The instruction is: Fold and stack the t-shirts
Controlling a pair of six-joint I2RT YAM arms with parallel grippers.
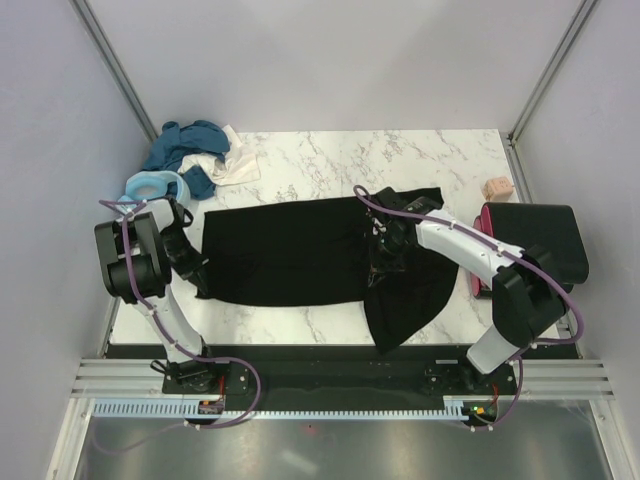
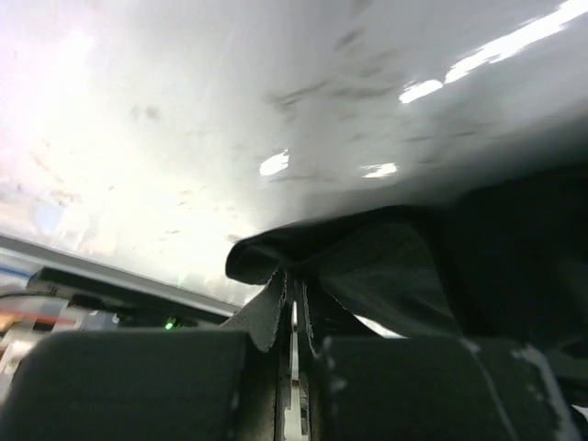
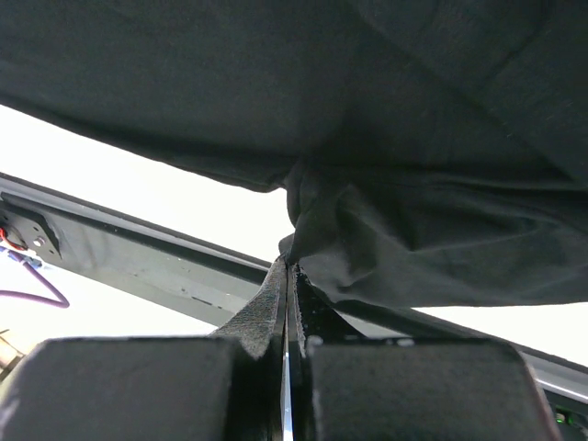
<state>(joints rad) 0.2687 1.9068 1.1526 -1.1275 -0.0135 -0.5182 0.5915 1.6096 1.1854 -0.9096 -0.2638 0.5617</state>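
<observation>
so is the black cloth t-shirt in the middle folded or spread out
Mostly spread: the black cloth t-shirt lies flat across the marble table, only its right end rumpled.

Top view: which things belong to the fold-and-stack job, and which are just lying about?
Job:
black t-shirt, spread out, pinched by left gripper and right gripper
heap of unfolded shirts, teal, light blue, white, far left
folded stack, black over pink, right edge

Lying about:
pinkish-beige block, far right on the marble table
</observation>
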